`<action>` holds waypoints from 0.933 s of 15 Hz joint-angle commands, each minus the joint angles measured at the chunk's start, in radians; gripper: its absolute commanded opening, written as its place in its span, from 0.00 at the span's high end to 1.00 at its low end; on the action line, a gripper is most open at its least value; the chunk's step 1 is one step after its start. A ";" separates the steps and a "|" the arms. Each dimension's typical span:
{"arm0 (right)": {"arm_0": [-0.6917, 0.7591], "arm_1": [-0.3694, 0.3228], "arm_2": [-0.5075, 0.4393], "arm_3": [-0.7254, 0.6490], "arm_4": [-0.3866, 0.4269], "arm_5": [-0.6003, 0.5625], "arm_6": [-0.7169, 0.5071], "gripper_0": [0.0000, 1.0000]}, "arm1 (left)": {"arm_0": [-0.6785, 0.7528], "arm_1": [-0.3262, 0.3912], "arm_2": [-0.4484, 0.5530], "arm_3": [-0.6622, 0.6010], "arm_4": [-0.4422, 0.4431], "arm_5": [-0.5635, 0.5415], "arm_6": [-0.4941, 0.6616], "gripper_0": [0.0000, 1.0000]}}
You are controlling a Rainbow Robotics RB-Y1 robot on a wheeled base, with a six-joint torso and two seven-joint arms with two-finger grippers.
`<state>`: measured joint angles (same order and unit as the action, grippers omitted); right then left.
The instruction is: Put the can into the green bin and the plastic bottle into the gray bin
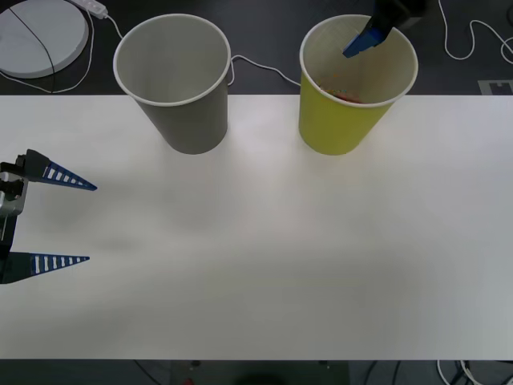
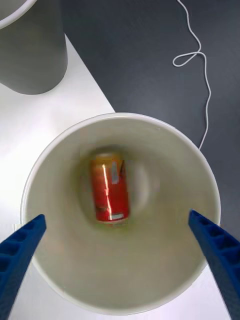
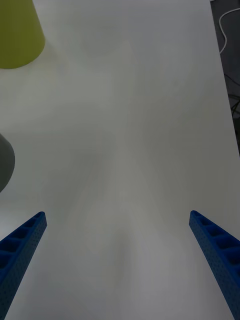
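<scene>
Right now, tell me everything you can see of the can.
The can is small, orange-red and shiny, apparently metal, with a bright highlight down its side and some pale print. It lies on its side on the pale floor of the green bin, near the middle, and touches nothing else. In the front view only a sliver of red shows past the rim. The right gripper hangs over the bin with fingers open and apart from the can.
</scene>
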<state>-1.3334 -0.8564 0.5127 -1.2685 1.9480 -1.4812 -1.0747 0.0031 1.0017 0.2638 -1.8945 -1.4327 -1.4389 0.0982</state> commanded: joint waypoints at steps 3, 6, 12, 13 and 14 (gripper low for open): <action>0.028 -0.112 -0.019 -0.063 -0.158 -0.028 0.026 0.00 | 0.000 0.000 0.000 0.000 0.000 0.000 0.000 0.00; 0.152 -0.188 -0.132 -0.198 -0.238 -0.031 0.055 0.00 | 0.000 0.000 0.000 0.000 0.000 0.000 0.000 0.00; 0.497 -0.251 -0.444 -0.377 -0.414 -0.057 0.323 0.00 | 0.000 0.000 0.000 0.000 0.000 0.000 0.000 0.00; 0.545 -0.253 -0.488 -0.391 -0.440 -0.074 0.384 0.00 | 0.000 0.000 0.000 0.000 0.000 0.000 0.000 0.00; 0.586 -0.251 -0.522 -0.399 -0.466 -0.083 0.434 0.00 | 0.000 0.000 0.000 0.000 0.000 0.000 0.000 0.00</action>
<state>-0.7764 -1.1083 0.0152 -1.6613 1.5005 -1.5569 -0.6782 0.0031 1.0017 0.2638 -1.8945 -1.4327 -1.4389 0.0982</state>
